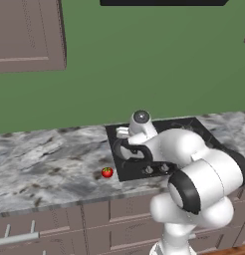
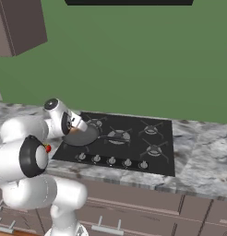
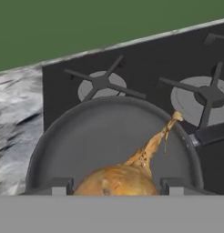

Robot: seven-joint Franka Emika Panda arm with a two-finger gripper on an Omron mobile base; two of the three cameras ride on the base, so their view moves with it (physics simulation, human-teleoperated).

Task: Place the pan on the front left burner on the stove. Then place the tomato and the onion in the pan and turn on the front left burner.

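The gripper [image 3: 114, 187] hangs over the pan [image 3: 109, 132] with the onion [image 3: 120, 179] between its two fingertips [image 3: 59, 186], the jaws set fairly wide around the bulb and its stalk pointing out across the pan floor, so I judge the onion is held and about to be dropped in. The pan sits on the stove [image 2: 134, 138] at the front left burner, while the tomato [image 1: 107, 172] lies on the counter [image 1: 45, 164] just left of the stove; the next move calls for opening the jaws, then reaching left for the tomato
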